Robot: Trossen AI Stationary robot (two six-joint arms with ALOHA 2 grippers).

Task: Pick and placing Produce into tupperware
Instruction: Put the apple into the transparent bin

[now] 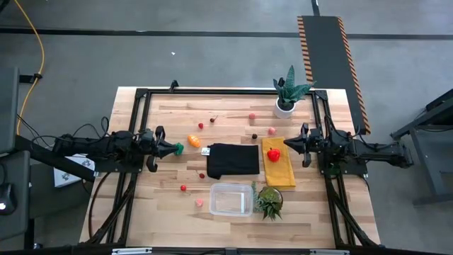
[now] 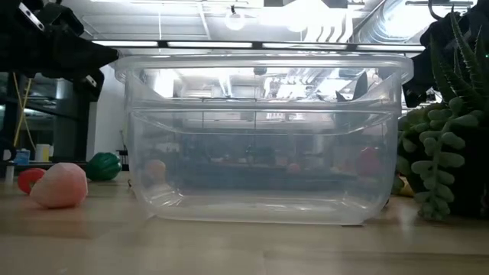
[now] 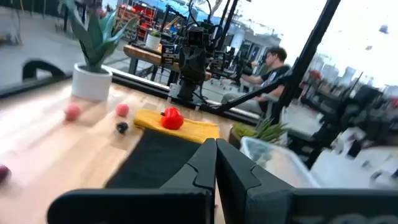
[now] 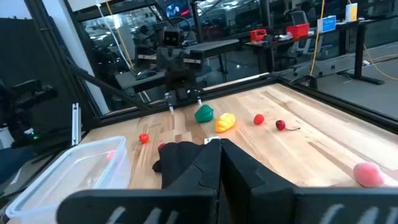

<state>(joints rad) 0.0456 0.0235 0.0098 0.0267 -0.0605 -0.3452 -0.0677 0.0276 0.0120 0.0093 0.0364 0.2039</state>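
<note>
Both tools, L (image 1: 172, 147) & R (image 1: 286, 144), closed, empty; tupperware (image 1: 231, 199) near front edge.

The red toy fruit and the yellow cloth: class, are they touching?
Touching. The high view shows the red toy fruit lying on the yellow cloth; the left wrist view shows it resting there too.

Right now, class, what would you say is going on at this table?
Nothing is being handled at this moment. The left gripper and right gripper are both shut and empty, hovering at opposite sides of the table. The clear tupperware near the front edge is empty. The produce lies scattered: a red piece on a yellow cloth, an orange one, a green one by the left gripper, and small berries.
</note>
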